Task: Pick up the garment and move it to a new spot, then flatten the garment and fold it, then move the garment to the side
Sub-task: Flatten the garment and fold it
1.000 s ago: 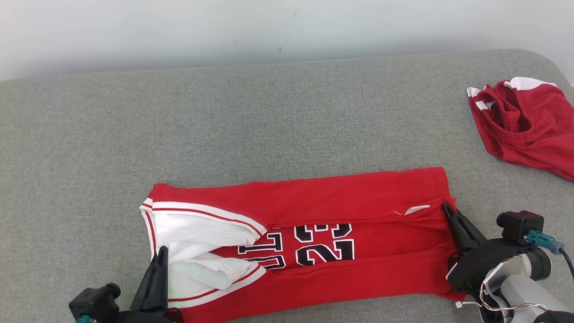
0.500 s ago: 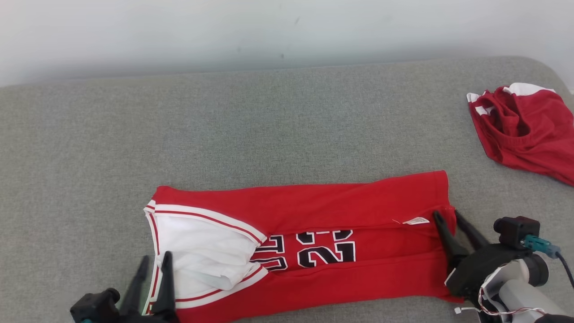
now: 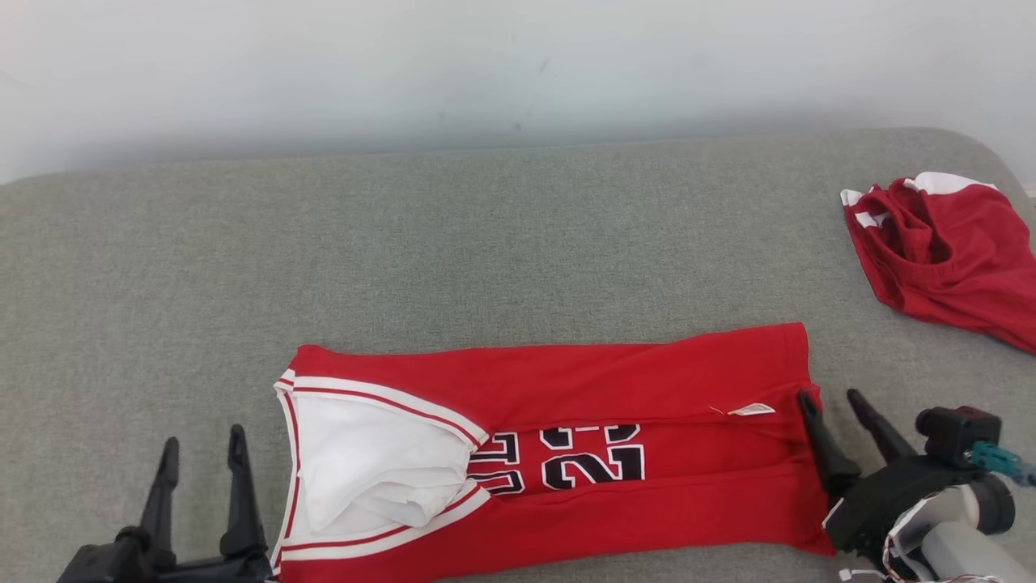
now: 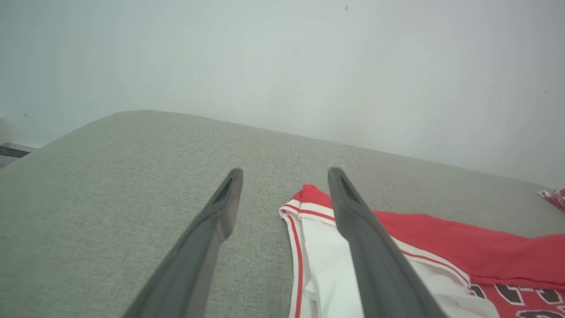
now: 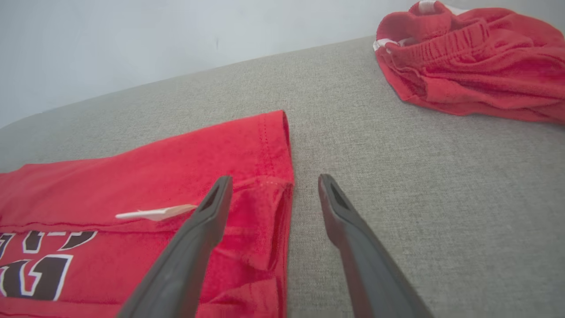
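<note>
The garment (image 3: 566,389) is a red jersey with white trim and black numbers, folded into a long strip on the grey cushion (image 3: 486,243). Its white-trimmed end points left and its hem end right. My left gripper (image 3: 203,437) stands open just left of the white-trimmed end, apart from it, with nothing between its fingers. In the left wrist view the left gripper (image 4: 285,171) frames bare cushion, and the garment (image 4: 441,234) lies behind its right finger. My right gripper (image 3: 829,396) is open at the hem corner. In the right wrist view the right gripper (image 5: 275,178) straddles the edge of the garment (image 5: 176,176).
A second red piece of clothing (image 3: 947,243) lies crumpled at the far right of the cushion, also in the right wrist view (image 5: 468,79). A pale wall (image 3: 518,65) rises behind the cushion. Bare grey fabric stretches beyond and left of the jersey.
Both grippers have opened and let go of the garment's ends. The left gripper has drawn back to the left, off the white-trimmed end. The camera has tilted, shifting the picture down.
</note>
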